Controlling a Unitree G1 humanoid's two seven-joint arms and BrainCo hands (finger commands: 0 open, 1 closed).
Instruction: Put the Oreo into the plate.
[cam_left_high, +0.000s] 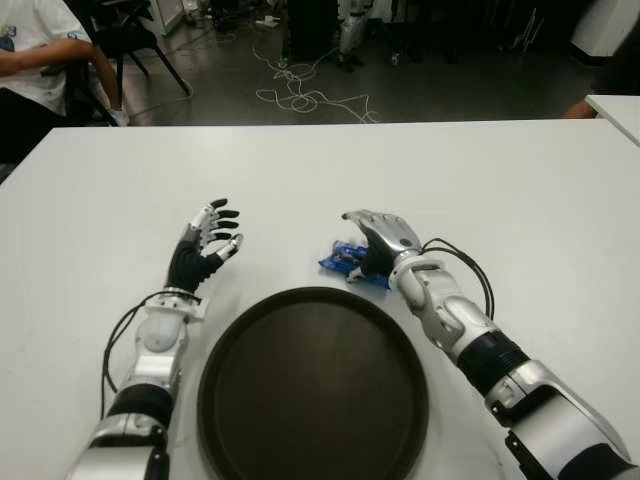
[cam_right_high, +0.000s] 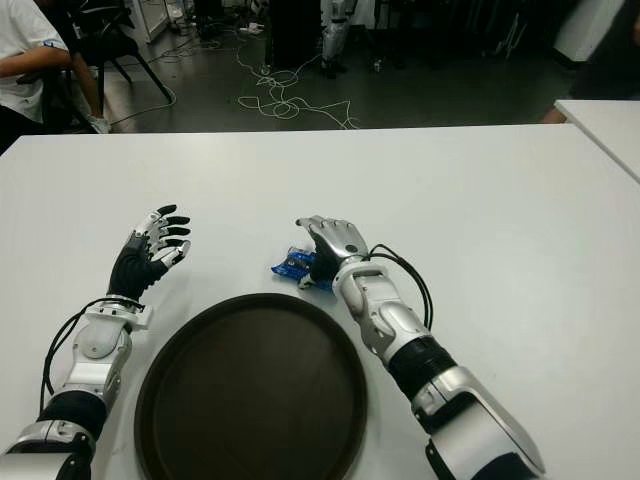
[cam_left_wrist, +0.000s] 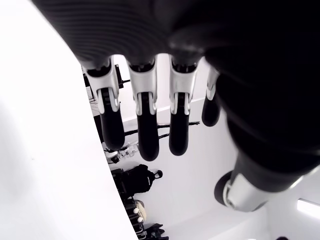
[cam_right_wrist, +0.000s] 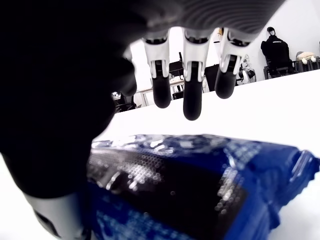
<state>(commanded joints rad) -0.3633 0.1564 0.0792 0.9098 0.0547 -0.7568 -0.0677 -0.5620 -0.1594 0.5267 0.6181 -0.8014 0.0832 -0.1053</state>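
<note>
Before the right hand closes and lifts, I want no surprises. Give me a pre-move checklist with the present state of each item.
1. Right hand over the Oreo packet: ok, it covers the packet's near end.
2. Fingers closed on the packet: not ok, the right wrist view shows them extended above it.
3. Packet lying on the table, outside the plate: ok.
4. Plate free to receive it: ok, nothing shows in it.
5. Left hand out of the way: ok, open, left of the plate's far rim.
</note>
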